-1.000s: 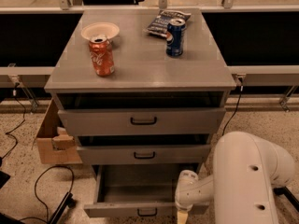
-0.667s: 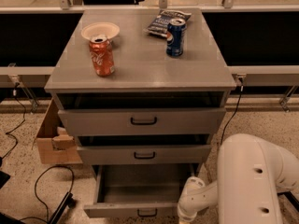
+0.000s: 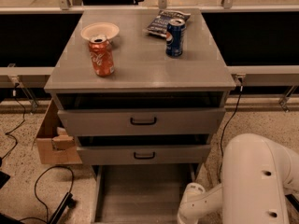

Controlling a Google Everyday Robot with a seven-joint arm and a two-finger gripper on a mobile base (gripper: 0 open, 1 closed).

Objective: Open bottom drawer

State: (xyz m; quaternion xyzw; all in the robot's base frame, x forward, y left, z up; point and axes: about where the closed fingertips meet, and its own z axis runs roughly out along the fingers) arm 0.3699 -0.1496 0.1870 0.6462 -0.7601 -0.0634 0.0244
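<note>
1. Three grey drawers in one cabinet: the bottom drawer (image 3: 140, 192) stands pulled out, below the two others.
2. The worktop (image 3: 140, 69) carries two cans, red can (image 3: 101, 56) and blue can (image 3: 174, 37), one bowl (image 3: 99, 31) and one snack bag (image 3: 166, 21).
3. One white arm (image 3: 252, 185) reaches in beside the bottom drawer's right side; its gripper lies past the lower edge, so I cannot tell its state.

Single view logged; no second view, so no overlap. Camera set high in front of desk (image 3: 140, 64), aimed forward and down over front edge. Whole top seen, far edge near frame top. Range medium-near. Bottom drawer (image 3: 140, 195) cropped by frame bottom. Gripper (image 3: 188, 213) out of view, past frame bottom; arm (image 3: 252, 181) nearest lens.
</note>
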